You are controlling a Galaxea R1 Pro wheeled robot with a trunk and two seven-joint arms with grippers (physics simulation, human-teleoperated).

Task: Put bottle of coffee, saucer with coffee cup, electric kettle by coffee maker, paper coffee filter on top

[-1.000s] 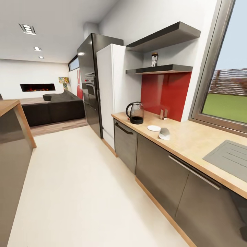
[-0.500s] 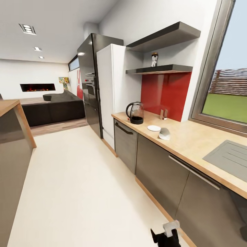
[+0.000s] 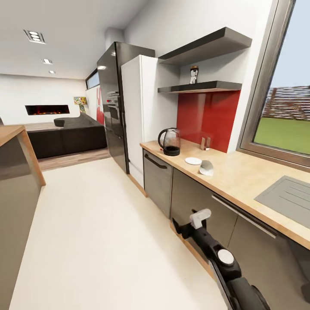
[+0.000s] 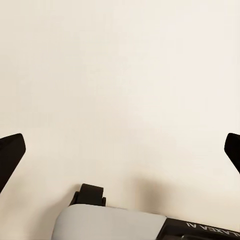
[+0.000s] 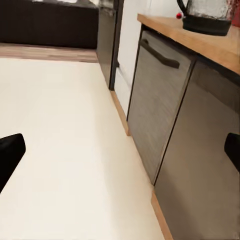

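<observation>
The electric kettle stands on the light-wood countertop near its far end, and its black base shows in the right wrist view. The white saucer lies just this side of it. Beside the saucer is a pale object, too small to tell whether it is the coffee cup or the paper coffee filter. The bottle of coffee stands on the lower wall shelf. The coffee maker is out of view. My right gripper is open and empty, low in front of the grey cabinets. My left gripper is open over pale floor.
Grey cabinet fronts run under the worktop, with a grey sink at its near end. A white fridge and dark oven tower stand beyond. A wooden island borders the wide pale floor on the left.
My right arm has risen from the picture's bottom edge and reached forward along the cabinet fronts. The things on the countertop and shelf have not moved.
</observation>
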